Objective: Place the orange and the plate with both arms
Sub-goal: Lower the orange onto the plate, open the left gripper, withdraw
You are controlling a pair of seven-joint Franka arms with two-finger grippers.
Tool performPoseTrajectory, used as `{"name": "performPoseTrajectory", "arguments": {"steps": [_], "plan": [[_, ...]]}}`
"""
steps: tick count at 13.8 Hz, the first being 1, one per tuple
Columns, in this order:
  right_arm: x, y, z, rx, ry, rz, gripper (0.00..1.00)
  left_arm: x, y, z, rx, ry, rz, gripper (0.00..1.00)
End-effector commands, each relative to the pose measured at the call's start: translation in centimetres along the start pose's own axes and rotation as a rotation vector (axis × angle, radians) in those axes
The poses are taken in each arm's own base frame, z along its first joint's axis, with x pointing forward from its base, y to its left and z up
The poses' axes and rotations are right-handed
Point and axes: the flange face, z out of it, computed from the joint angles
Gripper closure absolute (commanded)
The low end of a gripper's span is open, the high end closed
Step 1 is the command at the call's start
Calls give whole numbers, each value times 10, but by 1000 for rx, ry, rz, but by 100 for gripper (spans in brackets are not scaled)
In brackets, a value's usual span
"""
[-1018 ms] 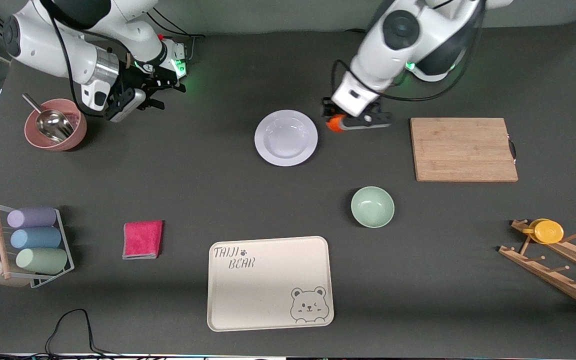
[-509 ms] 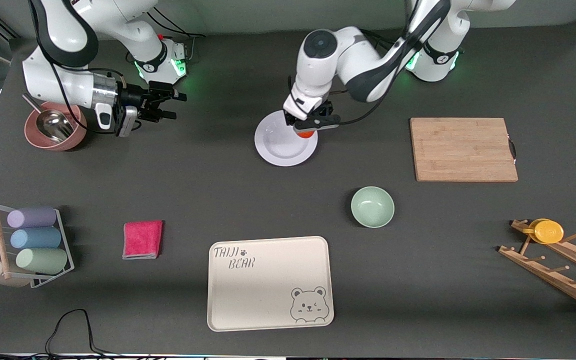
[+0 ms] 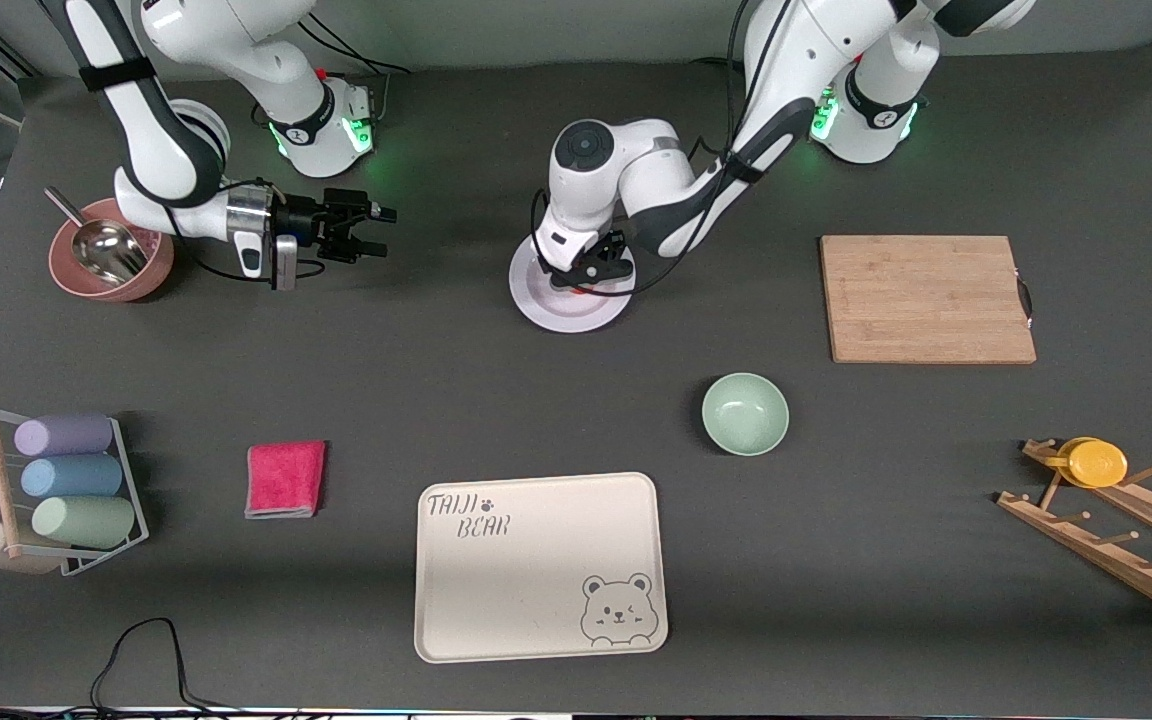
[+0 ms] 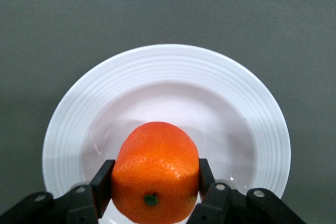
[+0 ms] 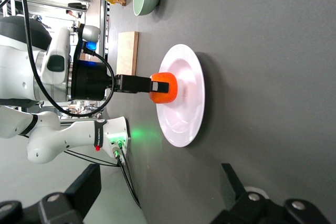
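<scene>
the left gripper [image 3: 588, 277] is low over the plate [image 3: 548, 309], clamped on the orange [image 4: 155, 172], one black finger [image 4: 102, 181] pressed to each side of the fruit. the orange's green stem spot faces the left wrist camera, and the right wrist view shows the orange [image 5: 164, 88] just above the plate's [image 5: 190, 129] hollow; whether it touches the plate cannot be told. the plate lies on the dark surface [image 3: 436, 370], farther from the front camera than the green bowl [image 3: 745, 413] and the cream tray [image 3: 539, 566]. the right gripper [image 3: 368, 228] hangs with its fingers apart over bare surface between the pink bowl [image 3: 141, 277] and the plate, pointing toward the plate
</scene>
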Motion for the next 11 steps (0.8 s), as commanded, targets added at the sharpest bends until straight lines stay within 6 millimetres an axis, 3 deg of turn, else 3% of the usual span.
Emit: {"name": "performPoseTrajectory", "arguments": {"steps": [1,4,6,8,11], "plan": [[-21,24,16,52,37,-7,0,3,7,-4,-5,39,5,0],[-36,49,33,106,71,-14,0,4,6,-8,5,56,20,0],[-46,63,42,135,80,-17,0,16,4,-30,3,91,19,0],[-53,74,48,146,84,-24,0,48,-14,-73,43,129,82,0],[-63,88,54,155,96,-18,0,100,-54,-164,-18,55,173,0]]}}
